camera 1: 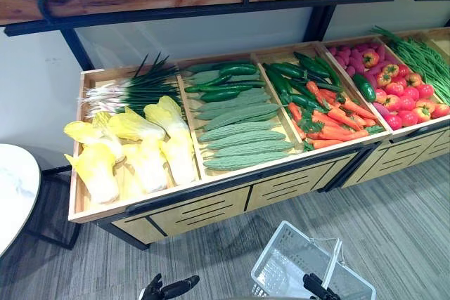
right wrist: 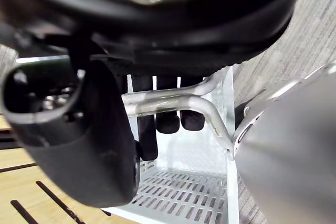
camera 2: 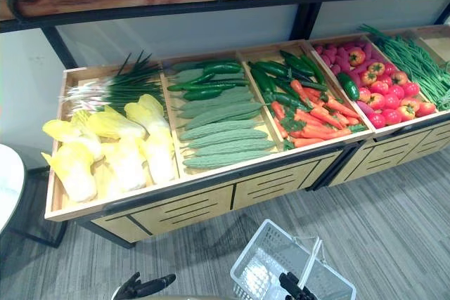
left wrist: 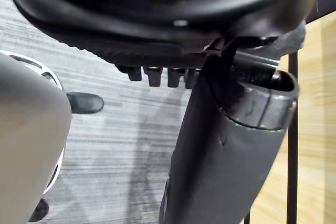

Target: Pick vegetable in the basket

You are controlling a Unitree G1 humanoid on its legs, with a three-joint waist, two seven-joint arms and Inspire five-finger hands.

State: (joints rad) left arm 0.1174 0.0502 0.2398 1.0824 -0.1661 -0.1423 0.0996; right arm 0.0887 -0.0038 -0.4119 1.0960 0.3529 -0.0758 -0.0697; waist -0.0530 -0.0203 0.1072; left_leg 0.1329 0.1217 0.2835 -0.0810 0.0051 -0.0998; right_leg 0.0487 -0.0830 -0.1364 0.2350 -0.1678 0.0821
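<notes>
Cabbages (camera 1: 133, 149) are lying pale yellow in the leftmost compartment of the wooden stand (camera 1: 211, 191), with scallions (camera 1: 133, 89) resting at their twelve o'clock. Just to the right, in the second compartment, ridged pale-green gourds (camera 1: 239, 135) are lying in a row, and dark cucumbers (camera 1: 221, 82) are sitting at their twelve o'clock. Carrots (camera 1: 334, 121) are piling up in the third compartment, red tomatoes and purple-pink sweet potatoes are filling the fourth, and green beans (camera 1: 422, 57) are trailing off at the two o'clock edge of the head view.

Below the stand, the left hand (camera 1: 165, 289) is hovering over the grey floor (camera 1: 408, 237) at seven o'clock, its fingers relaxed and apart, gripping nothing. At five o'clock the white wire basket (camera 1: 281, 261) is hanging near the stand's front. The right hand (camera 1: 316, 287) is carrying it: in the right wrist view its fingers (right wrist: 168, 119) are curling over the metal handle (right wrist: 210, 111) and clamping on it. All the vegetables are lying on the stand, well apart from the basket.
</notes>
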